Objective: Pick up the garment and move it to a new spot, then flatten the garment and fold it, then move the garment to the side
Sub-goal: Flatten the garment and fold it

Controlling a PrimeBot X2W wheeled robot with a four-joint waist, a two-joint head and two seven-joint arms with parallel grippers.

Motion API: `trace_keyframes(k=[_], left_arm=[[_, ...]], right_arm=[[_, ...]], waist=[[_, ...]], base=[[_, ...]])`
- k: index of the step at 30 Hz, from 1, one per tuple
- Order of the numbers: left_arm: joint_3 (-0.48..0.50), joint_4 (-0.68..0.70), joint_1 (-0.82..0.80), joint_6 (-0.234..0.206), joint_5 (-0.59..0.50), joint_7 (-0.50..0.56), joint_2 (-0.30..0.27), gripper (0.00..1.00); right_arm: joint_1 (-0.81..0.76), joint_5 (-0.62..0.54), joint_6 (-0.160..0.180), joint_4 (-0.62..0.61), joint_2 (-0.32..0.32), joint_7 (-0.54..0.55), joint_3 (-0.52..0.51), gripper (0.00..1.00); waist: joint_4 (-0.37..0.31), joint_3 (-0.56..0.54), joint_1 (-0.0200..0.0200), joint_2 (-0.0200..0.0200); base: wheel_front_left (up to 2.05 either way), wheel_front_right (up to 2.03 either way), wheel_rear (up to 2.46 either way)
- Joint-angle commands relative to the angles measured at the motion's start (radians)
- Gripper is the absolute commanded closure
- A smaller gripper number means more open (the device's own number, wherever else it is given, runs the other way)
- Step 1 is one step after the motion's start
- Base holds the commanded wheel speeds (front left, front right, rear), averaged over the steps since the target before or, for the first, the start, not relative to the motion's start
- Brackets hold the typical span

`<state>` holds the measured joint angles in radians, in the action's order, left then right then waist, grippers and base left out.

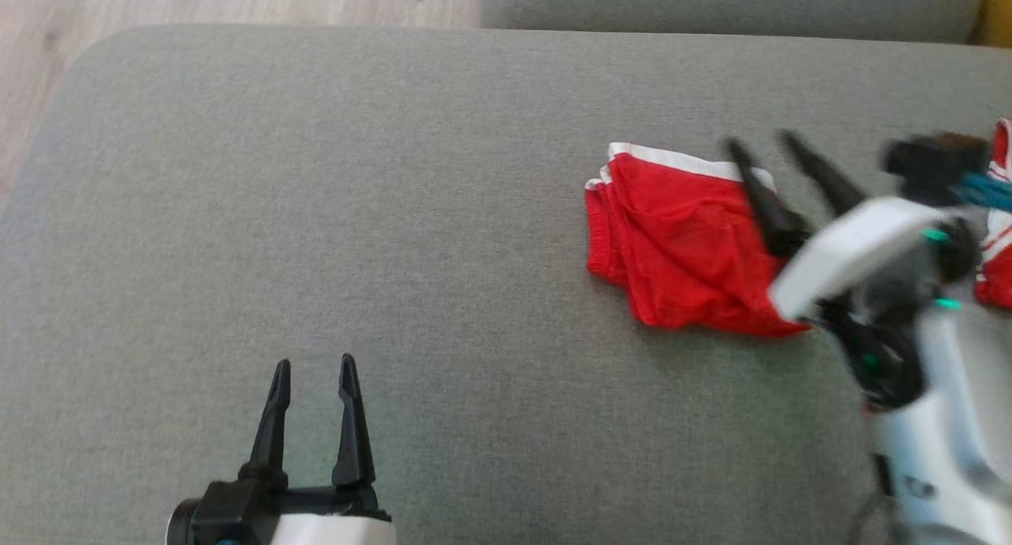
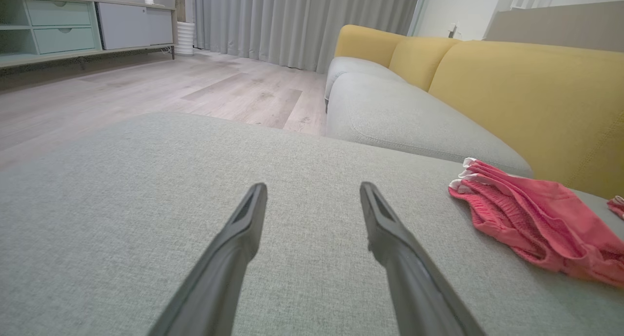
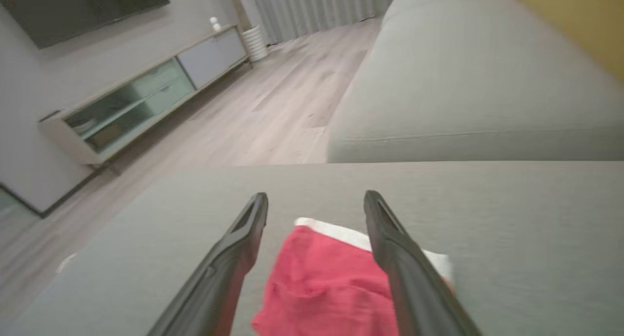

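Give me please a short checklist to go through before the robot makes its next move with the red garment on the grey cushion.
1. Right gripper open above the red garment, nothing held: ok.
2. Left gripper open over bare grey cushion, apart from the garment: ok.
3. Garment away from the cushion's edges: ok.
4. Garment flat: not ok, it lies folded in layers.
5. Right gripper clear of the cloth: cannot tell, head view is blurred there.
6. Second red-and-white piece at the right edge free of the right arm: cannot tell, the arm hides part.
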<state>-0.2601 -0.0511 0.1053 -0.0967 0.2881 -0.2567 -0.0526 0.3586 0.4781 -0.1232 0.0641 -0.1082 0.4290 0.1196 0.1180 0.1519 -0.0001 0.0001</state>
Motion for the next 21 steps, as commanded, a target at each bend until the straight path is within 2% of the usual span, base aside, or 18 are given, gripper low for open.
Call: trace_keyframes(k=[1, 4, 5, 6, 7, 8, 9, 10, 11, 21], left_arm=[[0.035, 0.036, -0.011, 0.001, -0.015, -0.005, 0.002, 0.0], [0.038, 0.041, -0.013, 0.007, -0.022, -0.005, 0.002, 0.0], [0.039, 0.042, -0.015, 0.008, -0.024, -0.005, 0.002, 0.0], [0.041, 0.043, -0.017, 0.008, -0.026, -0.005, 0.002, 0.0], [0.042, 0.044, -0.019, 0.009, -0.029, -0.005, 0.002, 0.0], [0.042, 0.044, -0.019, 0.009, -0.029, -0.005, 0.002, 0.0], [0.041, 0.044, -0.022, 0.011, -0.032, -0.005, 0.002, 0.0], [0.041, 0.044, -0.025, 0.012, -0.034, -0.005, 0.002, 0.0], [0.043, 0.044, -0.028, 0.013, -0.036, -0.005, 0.002, 0.0], [0.051, 0.04, -0.049, 0.019, -0.043, -0.005, 0.002, 0.0]], right_arm=[[-0.015, -0.056, -0.008, -0.05, -0.043, -0.045, -0.02, 0.0], [-0.037, -0.134, -0.008, -0.045, -0.102, -0.105, -0.063, 0.0], [-0.04, -0.139, -0.008, -0.034, -0.11, -0.12, -0.079, 0.05], [-0.04, -0.15, -0.008, -0.019, -0.124, -0.135, -0.09, 0.22], [-0.039, -0.166, -0.008, 0.0, -0.14, -0.146, -0.097, 0.49], [-0.039, -0.166, -0.008, 0.0, -0.14, -0.146, -0.097, 0.49], [-0.037, -0.181, -0.008, 0.021, -0.156, -0.158, -0.096, 0.66], [-0.033, -0.183, -0.008, 0.043, -0.165, -0.17, -0.09, 0.91], [-0.029, -0.177, -0.008, 0.068, -0.169, -0.179, -0.081, 1.0], [0.017, -0.065, -0.008, 0.285, -0.232, -0.245, 0.134, 1.0]], waist=[[-0.009, -0.002, 0.0001, -0.0001], [-0.009, 0.011, 0.0001, -0.0001], [-0.008, 0.017, 0.0001, -0.0001], [-0.007, 0.025, 0.0001, -0.0001], [-0.003, 0.032, 0.0001, -0.0001], [-0.003, 0.032, 0.0001, -0.0001], [0.001, 0.041, 0.0001, -0.0001], [0.004, 0.048, 0.0001, -0.0001], [0.008, 0.056, 0.0001, -0.0001], [0.037, 0.096, 0.0001, -0.0001]], base=[[0.0, 0.0, 0.0], [0.0, 0.0, 0.0], [0.0, 0.0, 0.0], [0.0, 0.0, 0.0], [0.0, 0.0, 0.0], [0.0, 0.0, 0.0], [0.0, 0.0, 0.0], [0.0, 0.0, 0.0], [0.0, 0.0, 0.0], [0.0, 0.0, 0.0]])
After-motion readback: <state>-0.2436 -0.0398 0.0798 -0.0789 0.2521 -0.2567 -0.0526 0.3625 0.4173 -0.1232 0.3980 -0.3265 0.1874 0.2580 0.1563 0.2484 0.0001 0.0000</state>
